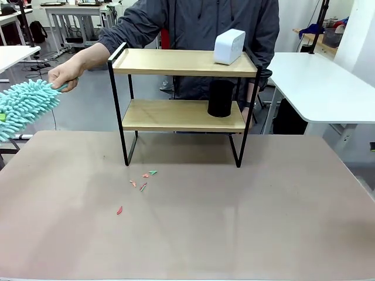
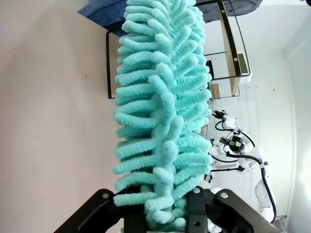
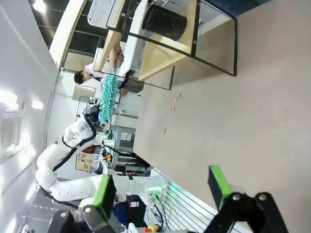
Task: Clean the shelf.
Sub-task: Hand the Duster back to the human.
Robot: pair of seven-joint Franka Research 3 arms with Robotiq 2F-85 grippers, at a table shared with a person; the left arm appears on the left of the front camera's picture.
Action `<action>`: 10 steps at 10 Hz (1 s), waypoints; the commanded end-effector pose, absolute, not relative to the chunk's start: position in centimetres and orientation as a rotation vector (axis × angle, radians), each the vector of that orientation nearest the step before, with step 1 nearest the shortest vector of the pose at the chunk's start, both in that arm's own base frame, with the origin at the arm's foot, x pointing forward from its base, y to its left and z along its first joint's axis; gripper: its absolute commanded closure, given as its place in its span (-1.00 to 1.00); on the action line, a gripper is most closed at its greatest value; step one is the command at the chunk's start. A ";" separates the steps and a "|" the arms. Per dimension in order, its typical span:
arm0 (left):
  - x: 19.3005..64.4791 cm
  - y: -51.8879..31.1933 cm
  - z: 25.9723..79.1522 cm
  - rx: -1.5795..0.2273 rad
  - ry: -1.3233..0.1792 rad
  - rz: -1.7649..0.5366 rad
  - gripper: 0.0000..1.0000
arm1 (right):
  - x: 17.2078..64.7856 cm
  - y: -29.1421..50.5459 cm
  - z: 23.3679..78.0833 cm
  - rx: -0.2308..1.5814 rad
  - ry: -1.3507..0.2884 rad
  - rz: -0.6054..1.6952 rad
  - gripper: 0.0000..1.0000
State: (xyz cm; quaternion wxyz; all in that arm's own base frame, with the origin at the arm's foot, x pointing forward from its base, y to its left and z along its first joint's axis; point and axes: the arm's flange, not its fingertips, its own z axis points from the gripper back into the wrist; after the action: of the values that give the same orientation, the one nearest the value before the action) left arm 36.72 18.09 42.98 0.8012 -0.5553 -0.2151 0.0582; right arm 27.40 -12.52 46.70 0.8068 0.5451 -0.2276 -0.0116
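Looking across the table (image 1: 234,234), the shelf (image 1: 184,116) sits toward the far side, right in front of the person, with a white box (image 1: 228,46) on the top board and a black cylinder (image 1: 221,98) on the lower one. A few small red and green scraps (image 1: 142,181) are scattered on the tabletop just in front of it. Off to the left, the person's hand (image 1: 65,75) is gripping one end of a fluffy teal duster (image 1: 23,107), well clear of the shelf. In the left wrist view the duster (image 2: 163,107) runs straight up from between the left gripper's (image 2: 160,213) fingers (image 2: 197,211), and its base sits right between them; they touch or nearly touch the fluff, but I honestly can't tell if they're clamped on it or slack around it, since the fluff hides the contact. The right gripper (image 3: 163,191) is easier: its green-padded fingers (image 3: 219,187) are spread wide apart with nothing between them, hovering over bare tabletop, well away from the shelf (image 3: 170,34). From that angle you can also see the duster (image 3: 108,94) off past the table's edge, with the hand (image 3: 116,57) on its end.
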 end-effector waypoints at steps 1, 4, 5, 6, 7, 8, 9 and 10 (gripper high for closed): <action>36.0 17.5 43.8 -1.214 -0.476 0.088 -1.00 | 27.5 -12.9 46.8 1.162 -0.494 -0.004 -1.00; 36.3 15.2 42.6 -1.270 -0.438 0.076 -1.00 | 27.5 -12.9 46.8 1.162 -0.494 -0.004 -1.00; 36.5 13.2 41.8 -1.315 -0.381 0.035 -1.00 | 27.5 -12.9 46.8 1.162 -0.494 -0.004 -1.00; 36.7 10.7 40.9 -1.337 -0.333 -0.008 -1.00 | 27.5 -12.9 46.8 1.162 -0.494 -0.004 -1.00; 36.7 7.6 40.4 -1.395 -0.266 -0.060 -1.00 | 27.5 -12.9 46.8 1.162 -0.494 -0.004 -1.00; 36.2 4.0 39.9 -1.426 -0.190 -0.133 -1.00 | 27.5 -12.9 46.8 1.162 -0.494 -0.004 -1.00; 35.7 1.2 39.6 -1.405 -0.116 -0.195 -1.00 | 27.5 -12.9 46.8 1.162 -0.494 -0.004 -1.00; 35.6 0.0 39.2 -1.341 -0.046 -0.201 -1.00 | 27.5 -12.9 46.8 1.162 -0.494 -0.004 -1.00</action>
State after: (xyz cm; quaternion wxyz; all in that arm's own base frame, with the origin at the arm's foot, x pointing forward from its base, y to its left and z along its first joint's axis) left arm 35.71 -0.02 38.82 0.7634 -0.6391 -0.0382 -0.0858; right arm 27.40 -12.57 46.73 0.8067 0.5450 -0.2282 -0.0119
